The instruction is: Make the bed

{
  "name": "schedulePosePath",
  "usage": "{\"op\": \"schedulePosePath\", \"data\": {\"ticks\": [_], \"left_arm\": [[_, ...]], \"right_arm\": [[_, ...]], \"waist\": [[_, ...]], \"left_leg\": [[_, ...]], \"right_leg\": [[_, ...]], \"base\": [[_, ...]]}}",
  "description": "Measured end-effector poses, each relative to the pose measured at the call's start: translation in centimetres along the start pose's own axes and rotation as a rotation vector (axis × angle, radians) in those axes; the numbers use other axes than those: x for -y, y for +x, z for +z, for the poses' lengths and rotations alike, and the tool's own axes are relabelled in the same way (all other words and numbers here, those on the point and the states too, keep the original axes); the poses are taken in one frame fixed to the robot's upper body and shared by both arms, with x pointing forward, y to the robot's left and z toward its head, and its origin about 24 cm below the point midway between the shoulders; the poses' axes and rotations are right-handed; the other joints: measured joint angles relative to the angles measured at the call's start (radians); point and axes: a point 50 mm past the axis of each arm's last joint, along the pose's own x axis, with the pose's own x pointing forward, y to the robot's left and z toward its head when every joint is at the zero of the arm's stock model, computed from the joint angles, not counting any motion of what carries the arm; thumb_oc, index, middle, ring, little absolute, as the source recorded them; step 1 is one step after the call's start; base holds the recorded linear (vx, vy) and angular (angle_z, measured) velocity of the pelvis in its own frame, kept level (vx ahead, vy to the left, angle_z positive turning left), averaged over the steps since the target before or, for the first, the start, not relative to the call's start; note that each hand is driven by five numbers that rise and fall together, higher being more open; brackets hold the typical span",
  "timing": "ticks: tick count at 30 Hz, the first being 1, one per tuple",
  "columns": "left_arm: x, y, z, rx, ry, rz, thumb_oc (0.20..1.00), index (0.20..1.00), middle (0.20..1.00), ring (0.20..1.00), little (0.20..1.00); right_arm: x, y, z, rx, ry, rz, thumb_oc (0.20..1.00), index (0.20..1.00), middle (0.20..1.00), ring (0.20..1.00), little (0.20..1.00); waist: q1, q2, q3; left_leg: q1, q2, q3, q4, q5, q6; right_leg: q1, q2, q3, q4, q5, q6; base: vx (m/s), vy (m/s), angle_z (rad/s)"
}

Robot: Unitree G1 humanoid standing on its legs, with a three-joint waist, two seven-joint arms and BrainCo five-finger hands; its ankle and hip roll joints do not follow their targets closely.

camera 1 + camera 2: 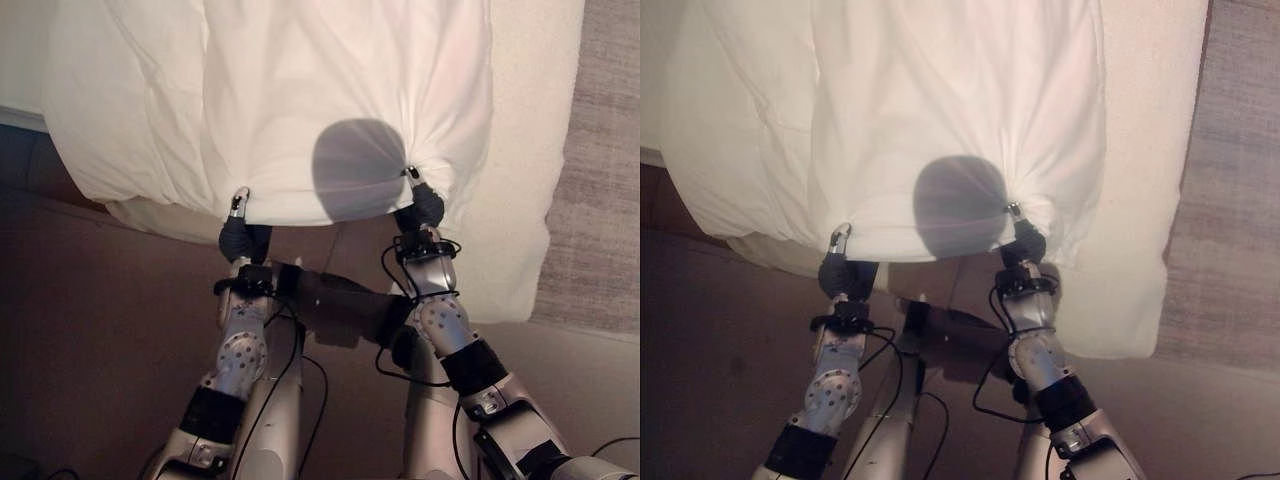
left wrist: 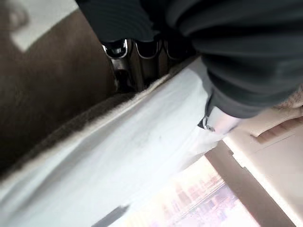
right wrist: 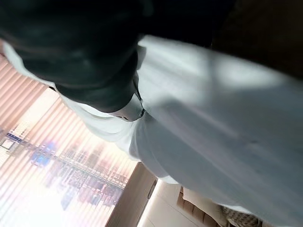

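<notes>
left eye view: left hand (image 1: 237,226) and right hand (image 1: 420,200) each pinching duvet (image 1: 330,110) hem, spaced apart for an even pull over bed (image 1: 530,150).

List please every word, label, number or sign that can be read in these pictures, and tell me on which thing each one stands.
There are none to read. The white duvet, whose near edge each robot hand, left and right, is gripping, is plain cloth with no print or tag showing. The white mattress beneath it, the brown floor and the grey carpet carry no lettering either.
</notes>
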Motion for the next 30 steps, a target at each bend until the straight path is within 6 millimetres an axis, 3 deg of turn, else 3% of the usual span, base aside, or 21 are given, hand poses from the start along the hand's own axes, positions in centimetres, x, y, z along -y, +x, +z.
{"op": "schedulePosePath", "data": {"ticks": [4, 6, 7, 8, 10, 11, 13, 14, 15, 16, 18, 20, 21, 22, 23, 24, 26, 27, 28, 29, 30], "left_arm": [[-0.6, -0.8, -0.2, -0.047, 0.057, 0.003, 0.200, 0.200, 0.200, 0.200, 0.200], [-1.2, -1.3, -0.2, -0.063, 0.072, 0.015, 0.200, 0.200, 0.200, 0.200, 0.200], [-1.3, -1.4, -0.2, -0.066, 0.072, 0.020, 0.200, 0.200, 0.200, 0.200, 0.200], [-1.1, -1.5, -0.2, -0.065, 0.069, 0.008, 0.200, 0.200, 0.200, 0.200, 0.200], [-1.4, -1.9, 0.2, -0.064, 0.088, 0.006, 0.200, 0.200, 0.200, 0.200, 0.200], [-1.8, -2.6, 0.2, -0.074, 0.106, 0.021, 0.200, 0.200, 0.200, 0.200, 0.200], [-2.7, -3.5, 0.6, -0.072, 0.119, 0.062, 0.200, 0.200, 0.200, 0.200, 0.200], [-3.0, -3.9, 0.5, -0.076, 0.120, 0.076, 0.200, 0.200, 0.200, 0.200, 0.200], [-3.2, -4.2, 0.4, -0.081, 0.114, 0.083, 0.200, 0.200, 0.200, 0.200, 0.200], [-3.3, -4.3, 0.3, -0.082, 0.110, 0.090, 0.200, 0.200, 0.200, 0.200, 0.200], [-3.4, -4.3, 0.4, -0.079, 0.115, 0.092, 0.200, 0.200, 0.200, 0.200, 0.200], [-3.3, -4.2, 0.5, -0.073, 0.113, 0.096, 0.200, 0.200, 0.200, 0.200, 0.200], [-3.2, -3.8, 0.5, -0.069, 0.119, 0.085, 0.200, 0.200, 0.200, 0.200, 0.200], [-3.2, -3.6, 0.6, -0.068, 0.130, 0.083, 0.200, 0.200, 0.200, 0.200, 0.200], [-3.0, -3.3, 0.6, -0.063, 0.128, 0.073, 0.200, 0.200, 0.200, 0.200, 0.200], [-3.1, -3.3, 0.6, -0.065, 0.128, 0.077, 0.200, 0.200, 0.200, 0.200, 0.200], [-3.0, -3.4, 0.4, -0.069, 0.167, 0.068, 0.200, 0.200, 0.200, 0.200, 0.200], [-3.1, -3.5, 0.4, -0.072, 0.186, 0.065, 0.200, 0.200, 0.200, 0.200, 0.200], [-3.1, -3.7, -0.3, -0.095, 0.190, 0.066, 0.200, 0.200, 0.200, 0.200, 0.200], [-2.9, -3.9, -0.7, -0.117, 0.189, 0.061, 0.200, 0.200, 0.200, 0.200, 0.200], [-2.6, -4.0, -0.8, -0.129, 0.207, 0.039, 0.200, 0.200, 0.200, 0.200, 0.200]], "right_arm": [[0.8, -1.2, -0.2, 0.004, 0.023, -0.054, 0.200, 0.200, 0.200, 0.200, 0.200], [1.0, -1.6, -0.6, -0.010, 0.040, -0.073, 0.200, 0.200, 0.200, 0.200, 0.200], [1.0, -1.8, -0.6, -0.009, 0.043, -0.079, 0.200, 0.200, 0.200, 0.200, 0.200], [1.0, -2.0, -0.5, -0.006, 0.039, -0.077, 0.200, 0.200, 0.200, 0.200, 0.200], [0.9, -2.1, -0.8, -0.012, 0.053, -0.072, 0.200, 0.200, 0.200, 0.200, 0.200], [1.2, -2.2, -1.2, -0.026, 0.054, -0.082, 0.200, 0.200, 0.200, 0.200, 0.200], [1.5, -2.2, -2.3, -0.068, 0.059, -0.092, 0.200, 0.200, 0.200, 0.200, 0.200], [1.7, -2.4, -2.6, -0.080, 0.061, -0.099, 0.200, 0.200, 0.200, 0.200, 0.200], [1.9, -2.5, -2.6, -0.085, 0.054, -0.096, 0.200, 0.200, 0.200, 0.200, 0.200], [2.0, -2.3, -2.6, -0.096, 0.037, -0.090, 0.200, 0.200, 0.200, 0.200, 0.200], [1.9, -2.1, -2.8, -0.109, 0.024, -0.085, 0.200, 0.200, 0.200, 0.200, 0.200], [1.8, -1.7, -2.6, -0.119, -0.002, -0.069, 0.200, 0.200, 0.200, 0.200, 0.200], [1.9, -1.7, -2.4, -0.116, -0.010, -0.066, 0.200, 0.200, 0.200, 0.200, 0.200], [1.9, -1.5, -2.3, -0.121, -0.022, -0.059, 0.200, 0.200, 0.200, 0.200, 0.200], [1.8, -1.6, -2.0, -0.115, -0.025, -0.050, 0.200, 0.200, 0.200, 0.200, 0.200], [1.9, -1.6, -2.0, -0.117, -0.026, -0.053, 0.200, 0.200, 0.200, 0.200, 0.200], [2.7, -2.3, -1.9, -0.127, -0.043, -0.073, 0.200, 0.200, 0.200, 0.200, 0.200], [2.9, -2.5, -1.9, -0.134, -0.058, -0.072, 0.200, 0.200, 0.200, 0.200, 0.200], [3.5, -3.3, -1.3, -0.134, -0.089, -0.082, 0.200, 0.200, 0.200, 0.200, 0.200], [3.8, -3.7, -0.8, -0.130, -0.117, -0.079, 0.200, 0.200, 0.200, 0.200, 0.200], [3.8, -4.2, 0.0, -0.122, -0.144, -0.067, 0.200, 0.200, 0.200, 0.200, 0.200]], "waist": [[-0.035, 0.024, 0.002], [-0.032, 0.044, 0.004], [-0.022, 0.050, 0.000], [-0.006, 0.065, -0.001], [0.025, 0.061, -0.002], [0.063, 0.059, -0.003], [0.081, 0.054, -0.002], [0.083, 0.054, -0.002], [0.098, 0.055, -0.002], [0.099, 0.065, 0.000], [0.100, 0.066, 0.001], [0.151, 0.081, -0.002], [0.137, 0.079, 0.001], [0.113, 0.078, 0.000], [0.096, 0.073, 0.002], [0.092, 0.079, 0.002], [0.088, 0.078, 0.002], [0.071, 0.080, 0.001], [0.035, 0.094, -0.003], [0.021, 0.109, -0.003], [0.016, 0.114, -0.003]], "left_leg": [[0.020, -0.067, 0.062, 0.123, -0.064, 0.086], [0.046, -0.078, 0.102, 0.169, -0.090, 0.134], [0.060, -0.073, 0.118, 0.170, -0.119, 0.145], [0.072, -0.079, 0.146, 0.182, -0.124, 0.182], [0.096, -0.056, 0.208, 0.114, -0.080, 0.203], [0.118, -0.034, 0.271, 0.073, -0.061, 0.207], [0.162, -0.025, 0.328, 0.001, -0.027, 0.217], [0.181, -0.030, 0.326, -0.028, -0.011, 0.208], [0.202, -0.043, 0.325, -0.064, 0.016, 0.186], [0.197, -0.039, 0.305, -0.052, 0.028, 0.158], [0.188, -0.053, 0.231, -0.003, 0.020, 0.139], [0.187, -0.074, 0.074, 0.036, -0.016, 0.095], [0.179, -0.068, 0.064, 0.032, -0.030, 0.078], [0.133, -0.051, 0.096, 0.106, -0.084, 0.079], [0.098, 0.008, 0.082, 0.162, -0.097, 0.071], [0.106, 0.039, 0.041, 0.157, -0.105, 0.053], [0.202, 0.159, -0.092, 0.002, -0.117, 0.014], [0.222, 0.180, -0.096, -0.047, -0.108, -0.010], [0.266, 0.204, -0.053, -0.134, -0.095, -0.021], [0.297, 0.195, -0.030, -0.161, -0.090, -0.012], [0.309, 0.153, -0.020, -0.182, -0.001, -0.060]], "right_leg": [[0.081, -0.082, 0.059, -0.037, 0.034, 0.048], [0.123, -0.120, -0.019, -0.051, 0.103, 0.023], [0.119, -0.123, -0.018, -0.023, 0.099, 0.023], [0.113, -0.106, -0.045, 0.129, 0.033, 0.036], [0.106, -0.027, -0.144, 0.304, -0.103, 0.015], [0.132, 0.019, -0.222, 0.333, -0.169, -0.025], [0.184, 0.116, -0.257, 0.270, -0.232, -0.039], [0.216, 0.157, -0.257, 0.219, -0.236, -0.061], [0.277, 0.226, -0.228, 0.050, -0.269, -0.198], [0.287, 0.250, -0.206, 0.020, -0.233, -0.242], [0.285, 0.239, -0.187, 0.037, -0.215, -0.241], [0.272, 0.240, -0.168, 0.078, -0.218, -0.234], [0.268, 0.208, -0.174, 0.076, -0.203, -0.246], [0.273, 0.166, -0.254, 0.071, -0.196, -0.240], [0.261, 0.141, -0.270, 0.058, -0.180, -0.229], [0.262, 0.138, -0.270, 0.057, -0.170, -0.221], [0.267, 0.102, -0.253, 0.067, -0.161, -0.192], [0.267, 0.090, -0.249, 0.071, -0.149, -0.172], [0.270, 0.038, -0.232, 0.092, -0.149, -0.131], [0.277, 0.009, -0.226, 0.100, -0.153, -0.093], [0.269, -0.037, -0.193, 0.108, -0.136, -0.051]], "base": [[-0.02, 0.509, -0.05], [-0.08, 0.407, -0.21], [-0.11, 0.406, -0.54], [-0.07, 0.351, -0.42], [-0.06, 0.372, -0.61], [-0.04, 0.208, -0.99], [-0.05, 0.078, -0.87], [-0.09, 0.047, -0.77], [-0.09, 0.057, -0.86], [-0.10, 0.177, -0.85], [-0.06, 0.182, -0.60], [-0.07, 0.171, -0.70], [-0.06, 0.255, 0.07], [-0.03, 0.237, 0.60], [-0.04, 0.358, 0.58], [-0.06, 0.384, 0.28], [-0.15, 0.475, 0.15], [-0.17, 0.482, 0.55], [-0.18, 0.444, 0.66], [-0.09, 0.443, 0.70], [-0.13, 0.452, 0.41]]}}
